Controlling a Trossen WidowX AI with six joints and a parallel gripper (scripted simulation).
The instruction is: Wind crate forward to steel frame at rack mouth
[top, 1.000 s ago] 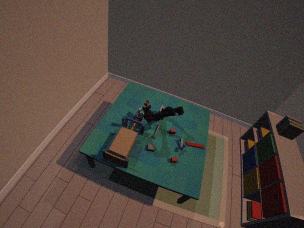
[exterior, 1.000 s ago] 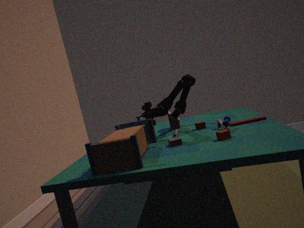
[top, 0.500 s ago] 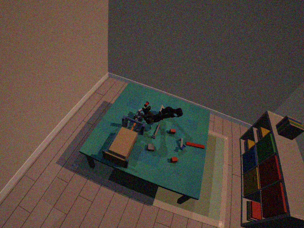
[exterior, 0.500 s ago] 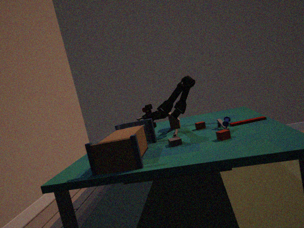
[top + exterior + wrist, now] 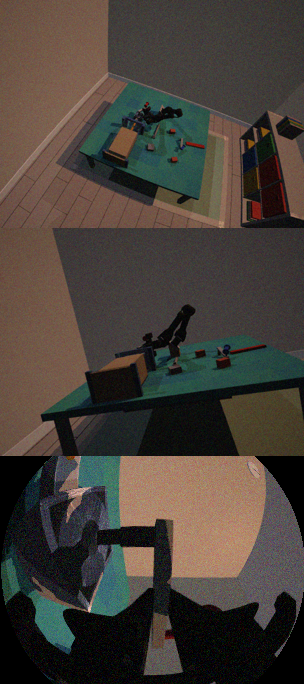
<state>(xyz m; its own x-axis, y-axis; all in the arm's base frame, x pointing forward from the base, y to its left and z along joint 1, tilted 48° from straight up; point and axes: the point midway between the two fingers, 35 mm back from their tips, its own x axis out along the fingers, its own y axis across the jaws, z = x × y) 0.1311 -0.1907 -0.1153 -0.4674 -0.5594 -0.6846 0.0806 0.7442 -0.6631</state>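
The tan crate sits flat between dark posts; clear panels cannot be made out. The steel frame stands ahead, with a gap between them. An orange strap runs through the frame toward the dark winch. My gripper is shut on the bar of the red-knobbed winch handle. The handle's dark key points left in the wrist view, its tip overlapping the winch. The winch's round hole is hidden, so I cannot tell whether the key is in it.
A light long tool, a grey block, red blocks, a blue-knobbed handle and a red bar lie on the bench. A pale block stands under the arm.
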